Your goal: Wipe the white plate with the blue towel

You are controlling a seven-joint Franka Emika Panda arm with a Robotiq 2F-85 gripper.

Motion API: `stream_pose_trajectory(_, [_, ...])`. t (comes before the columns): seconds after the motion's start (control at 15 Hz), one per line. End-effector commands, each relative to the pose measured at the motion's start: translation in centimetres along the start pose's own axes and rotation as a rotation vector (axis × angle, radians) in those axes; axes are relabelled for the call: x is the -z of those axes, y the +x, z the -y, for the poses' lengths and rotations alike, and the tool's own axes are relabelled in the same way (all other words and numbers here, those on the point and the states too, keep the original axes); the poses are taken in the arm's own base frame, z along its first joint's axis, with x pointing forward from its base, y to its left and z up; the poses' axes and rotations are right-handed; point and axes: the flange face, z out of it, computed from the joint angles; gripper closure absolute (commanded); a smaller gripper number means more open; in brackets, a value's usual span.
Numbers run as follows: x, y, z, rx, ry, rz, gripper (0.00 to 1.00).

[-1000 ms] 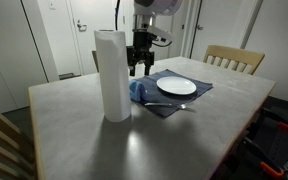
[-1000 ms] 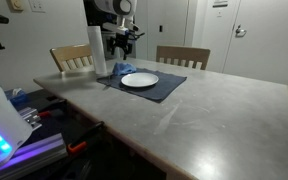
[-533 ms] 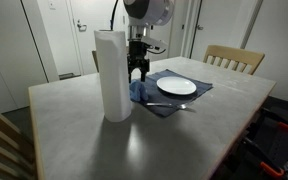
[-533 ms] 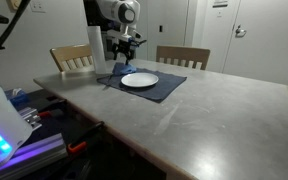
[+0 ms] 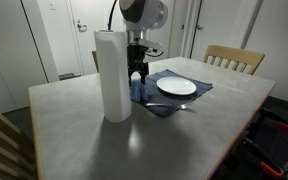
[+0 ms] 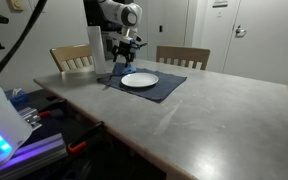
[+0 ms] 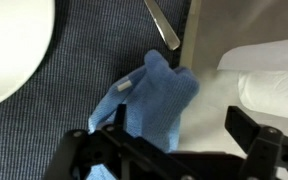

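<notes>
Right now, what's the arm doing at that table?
The Panda arm hangs with open jaws over the bunched blue towel, which lies at the edge of the navy mat beside the paper towel roll. Nothing is gripped yet. The white plate sits on the mat, not yet wiped.

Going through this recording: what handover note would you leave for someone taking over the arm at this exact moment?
Gripper: open, holding nothing, poised just above the blue towel.
Blue towel: bunched at the edge of the navy placemat, partly on the bare table, beside the paper towel roll.
White plate: on the placemat, apart from the towel.
Done: gripper lined up over the towel; no grasp yet.
Left: lower, grasp the towel, carry it to the plate, wipe.
</notes>
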Motion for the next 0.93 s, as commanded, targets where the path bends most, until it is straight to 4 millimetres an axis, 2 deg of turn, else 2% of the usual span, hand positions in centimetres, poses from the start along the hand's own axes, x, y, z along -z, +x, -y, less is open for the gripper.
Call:
stream_pose_trajectory(0.0, [0.3, 0.2, -0.5, 0.015, -0.008, 0.064, 0.0])
stream_pose_trajectory(0.2, [0.3, -0.1, -0.5, 0.021, -0.006, 0.102, 0.0])
stream_pose_trajectory(0.33, [0.3, -0.2, -0.6, 0.027, -0.007, 0.121, 0.04])
stream_pose_trajectory(0.53, [0.1, -0.5, -1.0, 0.046, 0.003, 0.134, 0.0])
stream_pose_trajectory(0.87, [-0.8, -0.4, -1.3, 0.04, 0.013, 0.128, 0.0])
